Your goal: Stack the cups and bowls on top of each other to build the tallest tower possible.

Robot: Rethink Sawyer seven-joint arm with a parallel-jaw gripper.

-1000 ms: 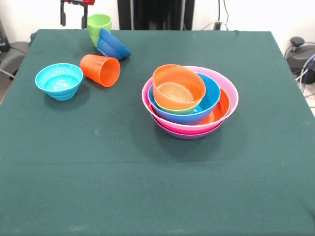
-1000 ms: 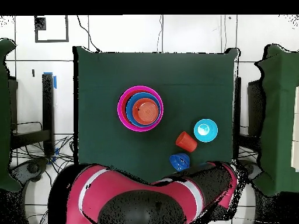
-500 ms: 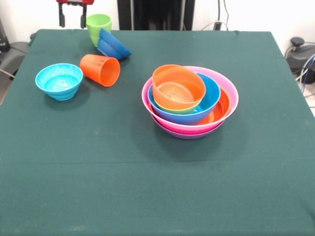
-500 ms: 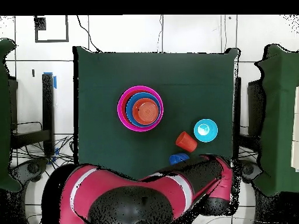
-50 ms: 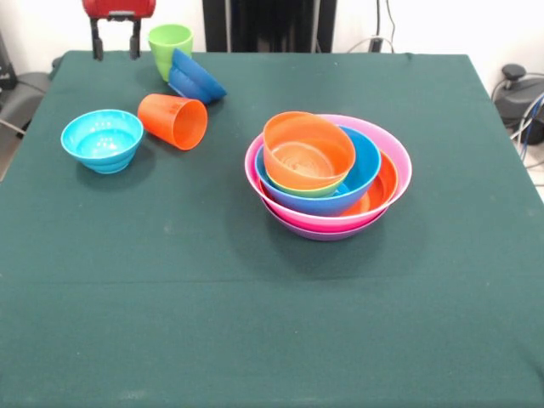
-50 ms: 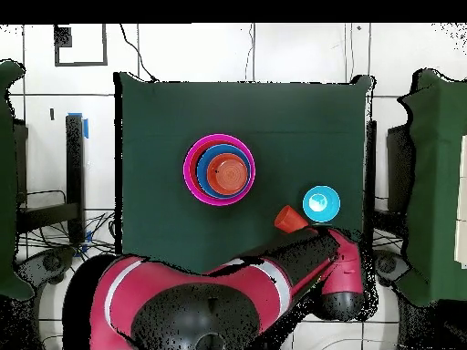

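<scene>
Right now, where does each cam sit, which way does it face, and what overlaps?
Front: across the table from the robot, facing it; only the claw, open and empty, shows.
Overhead: above the table, looking straight down; the red arm sweeps across the bottom.
Shared: the tower, light blue bowl, orange cup.

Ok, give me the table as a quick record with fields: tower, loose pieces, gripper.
tower: orange bowl on top, tilted, nested in the stack with the pink bowl near its base
loose bowls: light blue bowl upright; dark blue bowl tipped against the green cup
loose cups: orange cup on its side; green one upright
gripper: open, empty, above the table's far corner beside the green cup
</scene>
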